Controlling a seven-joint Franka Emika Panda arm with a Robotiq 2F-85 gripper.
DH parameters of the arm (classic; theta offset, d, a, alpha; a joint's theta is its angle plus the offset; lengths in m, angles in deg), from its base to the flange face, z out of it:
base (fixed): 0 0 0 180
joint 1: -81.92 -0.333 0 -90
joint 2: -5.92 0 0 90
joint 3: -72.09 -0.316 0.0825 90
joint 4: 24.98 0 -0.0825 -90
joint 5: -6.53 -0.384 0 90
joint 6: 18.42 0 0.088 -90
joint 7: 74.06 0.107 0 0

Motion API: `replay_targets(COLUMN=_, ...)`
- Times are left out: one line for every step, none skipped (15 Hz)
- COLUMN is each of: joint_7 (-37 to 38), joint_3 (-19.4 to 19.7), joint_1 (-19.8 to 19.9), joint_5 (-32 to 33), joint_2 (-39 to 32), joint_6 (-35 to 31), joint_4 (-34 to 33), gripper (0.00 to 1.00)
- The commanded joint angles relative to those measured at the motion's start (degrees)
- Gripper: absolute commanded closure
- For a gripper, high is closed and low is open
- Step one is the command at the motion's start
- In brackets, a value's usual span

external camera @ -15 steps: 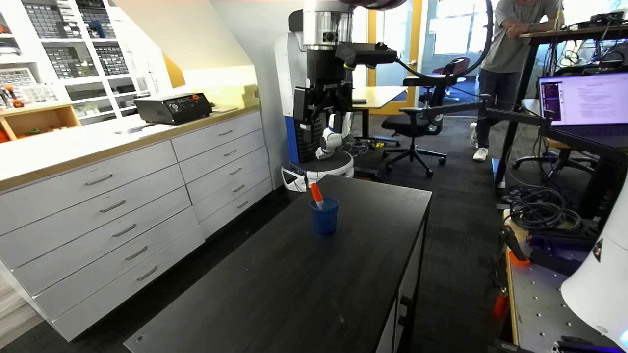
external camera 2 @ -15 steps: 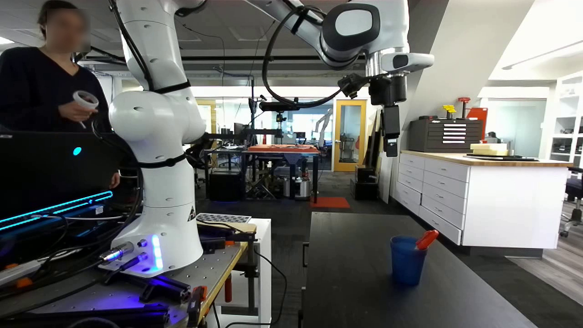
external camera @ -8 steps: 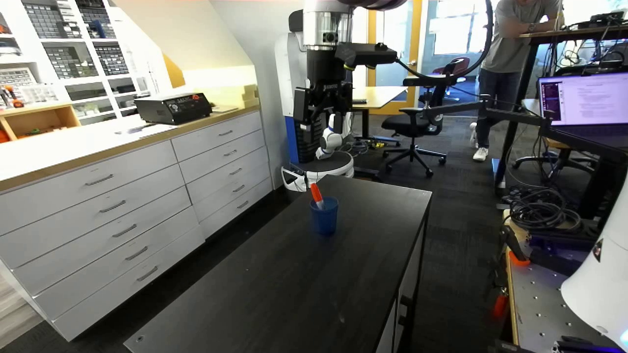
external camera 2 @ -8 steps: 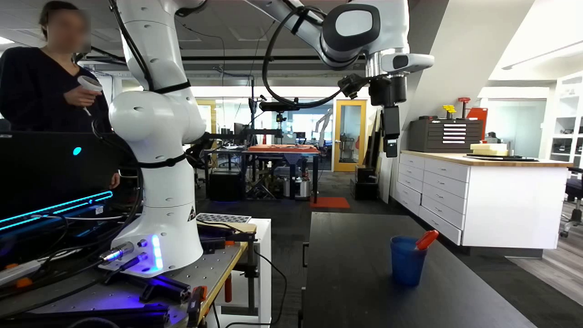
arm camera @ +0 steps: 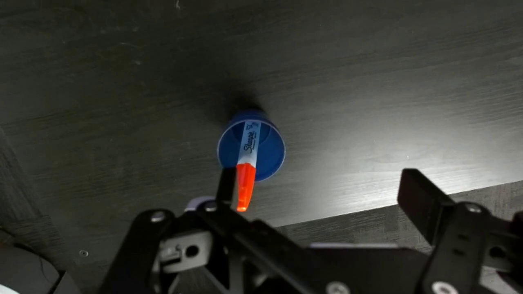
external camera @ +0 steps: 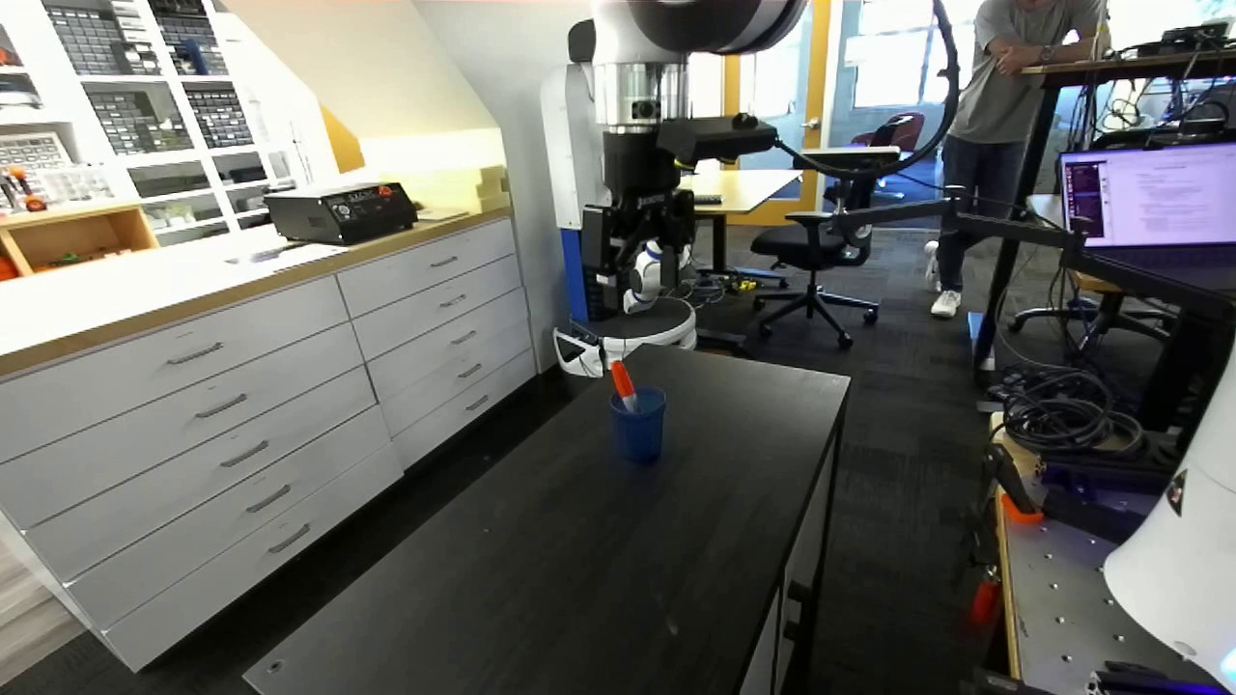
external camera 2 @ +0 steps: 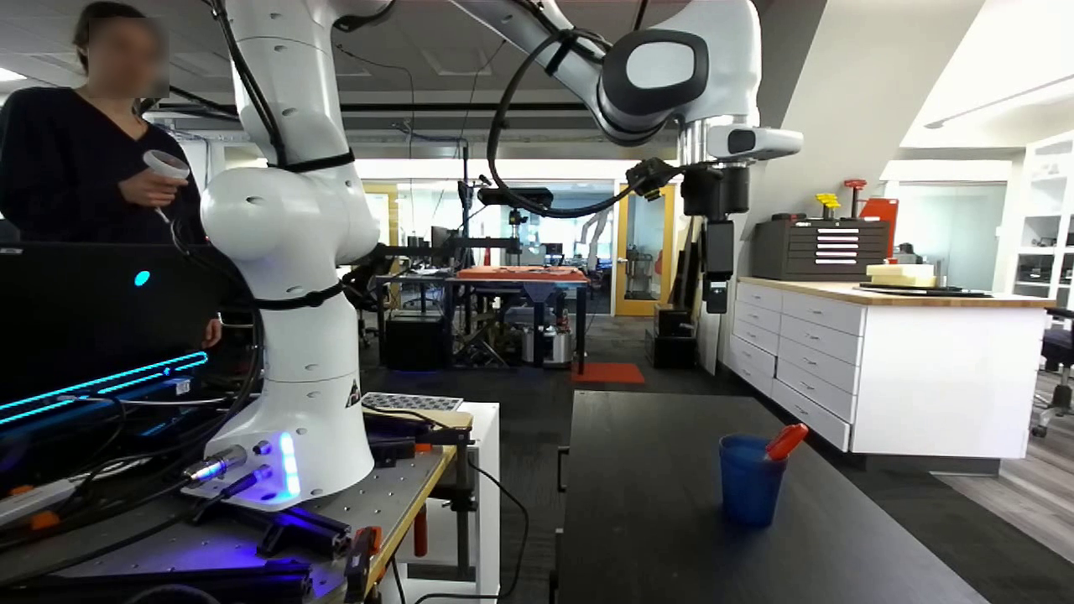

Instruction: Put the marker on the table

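One marker [arm camera: 250,147], one blue cup [external camera 2: 748,491], one black table [external camera: 541,569]. One gripper [arm camera: 319,183], two fingers [arm camera: 423,208]. Two people [external camera: 1004,116] [external camera 2: 84,184].

- Marker [arm camera: 250,143]: smooth, plastic-looking, its orange cap [arm camera: 246,183] glossy.
- Cup [external camera 2: 749,486]: smooth, translucent, plastic-looking.
- Table [arm camera: 347,81]: matt black with a wood-like grain; sheen towards three o'clock in the wrist view.
- Gripper [arm camera: 318,182]: dull black; bare metal plate [arm camera: 186,251] at seven o'clock there.
- Arm [external camera 2: 289,214]: smooth white, softly glossy.
- Cabinet [external camera 2: 940,377]: smooth white, under a wooden-looking top [external camera 2: 1019,302], at three o'clock in an exterior view.
- Bench [external camera 2: 403,486]: dull, metal-looking, pierced with holes.
- Floor [external camera: 898,541]: rough, carpet-like.
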Motion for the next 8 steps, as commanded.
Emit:
replay_targets(joint_7=-1.1, joint_3=0.6, joint_1=-0.1, joint_5=-0.4, joint_2=-1.4, joint_6=-1.3, joint_4=-0.1, gripper=0.00)
replay_targets(joint_7=-1.4, joint_3=0.6, joint_1=-0.1, joint_5=-0.4, joint_2=-1.6, joint_6=-1.7, joint_4=0.0, gripper=0.00)
replay_targets(joint_7=-1.8, joint_3=0.7, joint_1=-0.1, joint_5=-0.4, joint_2=-1.7, joint_6=-1.9, joint_4=0.2, gripper=0.00)
replay_targets(joint_7=-1.8, joint_3=0.7, joint_1=0.0, joint_5=-0.2, joint_2=-1.9, joint_6=-2.2, joint_4=0.3, gripper=0.00)
replay_targets(joint_7=-2.3, joint_3=0.9, joint_1=0.0, joint_5=-0.6, joint_2=-2.1, joint_6=-2.4, joint_4=0.4, gripper=0.00)
replay_targets(joint_7=-2.6, joint_3=1.0, joint_1=0.0, joint_5=-0.8, joint_2=-2.2, joint_6=-3.0, joint_4=0.6, gripper=0.00)
replay_targets(joint_7=-2.7, joint_3=1.1, joint_1=0.0, joint_5=-1.0, joint_2=-2.4, joint_6=-3.3, joint_4=0.7, gripper=0.00)
replay_targets(joint_7=-2.9, joint_3=1.2, joint_1=0.0, joint_5=-1.1, joint_2=-2.5, joint_6=-3.8, joint_4=0.9, gripper=0.00)
